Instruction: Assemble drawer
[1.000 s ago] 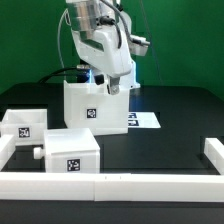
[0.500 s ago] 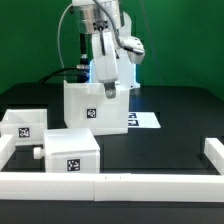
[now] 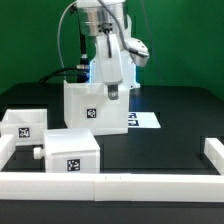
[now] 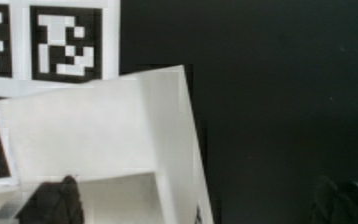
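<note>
- Exterior view, far left: a low white rail [image 3: 6, 150] edges the black table [image 3: 170, 140]. Just inside it sits the first tray [image 3: 22, 124], loose and apart from the casing.
- A little to the right and nearer the camera, the second tray [image 3: 74, 150] also lies on its own. Its small knob [image 3: 35, 153] points toward the exterior view's left.
- Behind both, in the middle, the casing [image 3: 92, 108] stands upright (no tray is in it, as far as I can tell).
- Over the casing's front wall hangs the gripper [image 3: 113, 92], spread wide and holding nothing. In the wrist view its dark fingertips [image 4: 55, 200] straddle that wall, one on the casing's side and the other over bare table.
- Right of the casing, the marker board [image 3: 146, 120] lies flat on the table.
- Judgement: the assembly has barely begun, since nothing is joined yet. Taking hold of the casing wall looks like the step in hand. After that, both trays are left to be slid in, so nearly all the work remains.
</note>
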Robot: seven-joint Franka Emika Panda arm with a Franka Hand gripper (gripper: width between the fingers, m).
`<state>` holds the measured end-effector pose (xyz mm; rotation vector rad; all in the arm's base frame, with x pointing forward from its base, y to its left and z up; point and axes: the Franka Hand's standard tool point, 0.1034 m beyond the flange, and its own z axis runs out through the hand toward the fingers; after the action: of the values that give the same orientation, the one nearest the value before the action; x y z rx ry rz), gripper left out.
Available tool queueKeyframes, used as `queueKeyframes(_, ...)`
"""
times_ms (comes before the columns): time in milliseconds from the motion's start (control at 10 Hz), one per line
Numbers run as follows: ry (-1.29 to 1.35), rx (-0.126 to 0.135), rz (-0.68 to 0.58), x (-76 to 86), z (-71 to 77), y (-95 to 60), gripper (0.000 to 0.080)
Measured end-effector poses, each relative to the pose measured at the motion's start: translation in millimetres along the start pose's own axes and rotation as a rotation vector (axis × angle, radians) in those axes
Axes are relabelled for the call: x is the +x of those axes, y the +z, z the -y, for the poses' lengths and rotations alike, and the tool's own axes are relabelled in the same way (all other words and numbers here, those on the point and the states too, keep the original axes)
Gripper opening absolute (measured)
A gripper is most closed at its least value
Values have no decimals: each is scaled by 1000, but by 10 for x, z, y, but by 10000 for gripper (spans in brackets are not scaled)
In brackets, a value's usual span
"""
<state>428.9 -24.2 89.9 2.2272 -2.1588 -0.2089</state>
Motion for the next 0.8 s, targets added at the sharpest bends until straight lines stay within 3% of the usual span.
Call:
queueKeyframes(300,-33,-3,-126,-194,13,28,649)
queueKeyframes(600,-72,11,-203,-409,36,2,649)
queueKeyframes(800,-132,37,-158,-358,99,-198,649)
